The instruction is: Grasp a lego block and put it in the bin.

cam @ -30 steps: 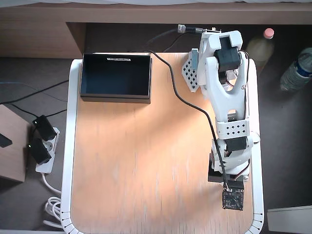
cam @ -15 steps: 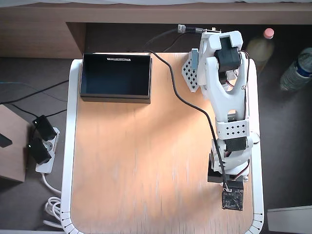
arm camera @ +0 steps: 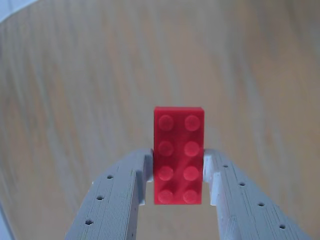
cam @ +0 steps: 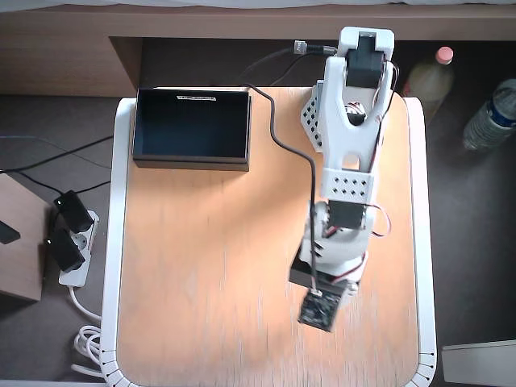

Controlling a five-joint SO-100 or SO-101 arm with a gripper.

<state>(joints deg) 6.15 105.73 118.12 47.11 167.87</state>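
1. At about ten o'clock on the surface (cam: 201,266) in the overhead view we see the bin (cam: 192,161), a shallow black box with a white label strip on its far rim. Its dark inside looks empty, so the drop-off is not yet done.

2. Off the surface at about nine o'clock, a power strip (cam: 71,242) with two black plugs lies on the floor, clear of any path we would judge the arm needs.

3. Toward four o'clock the arm (cam: 347,161) reaches down the surface, and its end effector (arm camera: 177,182) sits under the wrist camera board, so the overhead view hides the lego block.

4. In the wrist view we see the lego block (arm camera: 178,155), red, studs up, two by four. Its near half sits between the two grey fingers (arm camera: 125,190), and both pads press against its long sides. We read the end effector as closed on the block.

5. The block is lifted clear of the wood; the grain behind it is blurred.

6. Our judgement: the grasp is made, roughly half the task. What is left is to carry the block toward ten o'clock, well away from here, hold it over the bin, and release it.
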